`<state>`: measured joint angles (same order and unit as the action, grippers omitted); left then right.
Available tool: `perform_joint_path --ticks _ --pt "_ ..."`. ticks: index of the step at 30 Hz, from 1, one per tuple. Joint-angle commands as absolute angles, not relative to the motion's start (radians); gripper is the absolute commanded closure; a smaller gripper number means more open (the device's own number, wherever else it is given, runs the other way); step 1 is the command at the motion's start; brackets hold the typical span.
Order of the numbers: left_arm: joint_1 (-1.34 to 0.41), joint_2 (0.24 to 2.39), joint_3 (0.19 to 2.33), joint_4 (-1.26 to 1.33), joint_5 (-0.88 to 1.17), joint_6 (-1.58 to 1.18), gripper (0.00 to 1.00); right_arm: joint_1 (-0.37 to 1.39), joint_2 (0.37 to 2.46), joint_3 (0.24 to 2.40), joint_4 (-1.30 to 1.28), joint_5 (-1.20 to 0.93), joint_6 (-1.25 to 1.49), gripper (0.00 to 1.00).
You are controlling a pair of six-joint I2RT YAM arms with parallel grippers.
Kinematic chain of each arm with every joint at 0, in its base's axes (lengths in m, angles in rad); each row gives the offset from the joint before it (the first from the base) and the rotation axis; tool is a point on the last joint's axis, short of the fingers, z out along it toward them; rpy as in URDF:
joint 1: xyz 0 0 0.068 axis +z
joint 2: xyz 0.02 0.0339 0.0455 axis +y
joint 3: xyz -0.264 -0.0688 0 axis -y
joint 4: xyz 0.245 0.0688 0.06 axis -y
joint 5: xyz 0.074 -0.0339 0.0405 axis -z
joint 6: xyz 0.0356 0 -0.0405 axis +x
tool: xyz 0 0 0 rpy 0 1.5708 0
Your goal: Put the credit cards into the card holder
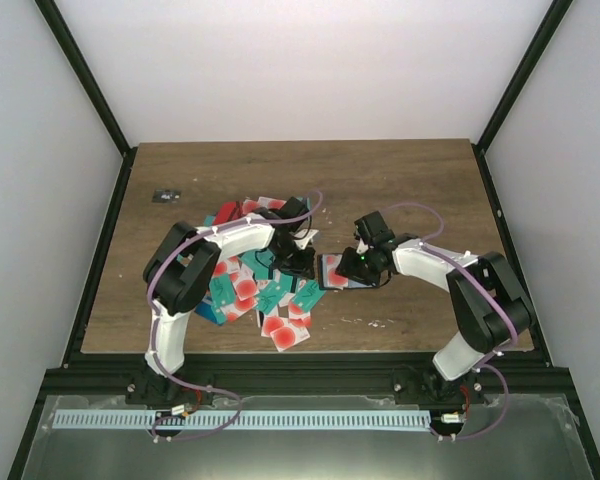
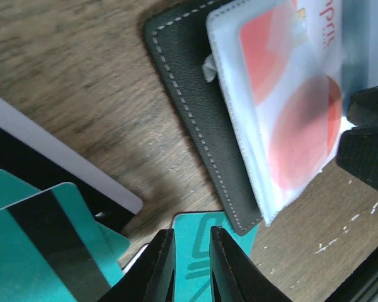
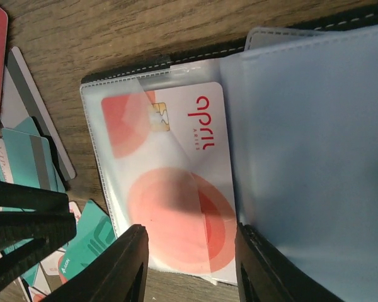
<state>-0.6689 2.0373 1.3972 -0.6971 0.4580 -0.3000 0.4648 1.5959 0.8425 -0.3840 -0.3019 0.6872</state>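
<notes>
The card holder lies open on the table between my two grippers. In its clear sleeve sits a white credit card with red circles; a light-blue flap is folded to the right. My right gripper is open, with one finger on each side of that sleeve's near end. My left gripper hangs over a teal card whose corner lies under the holder's black edge. Its jaws stand a narrow gap apart and grip nothing. Several more credit cards are heaped under the left arm.
A tiny dark object lies at the table's far left. Teal and striped cards lie just left of my left gripper. My left gripper's fingers show at the lower left of the right wrist view, close to the holder.
</notes>
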Motion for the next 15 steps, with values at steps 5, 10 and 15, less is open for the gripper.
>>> perform_joint_path --ticks 5,10,15 --pt "-0.686 2.060 1.391 -0.663 0.500 -0.309 0.82 0.459 1.620 0.850 -0.335 -0.328 0.668 0.59" --pt "-0.691 2.084 1.387 -0.659 0.501 -0.302 0.82 0.459 1.635 0.855 -0.300 -0.367 0.669 0.59" --pt "-0.694 2.101 1.379 -0.653 0.499 -0.296 0.82 0.459 1.650 0.867 -0.281 -0.394 0.675 0.59"
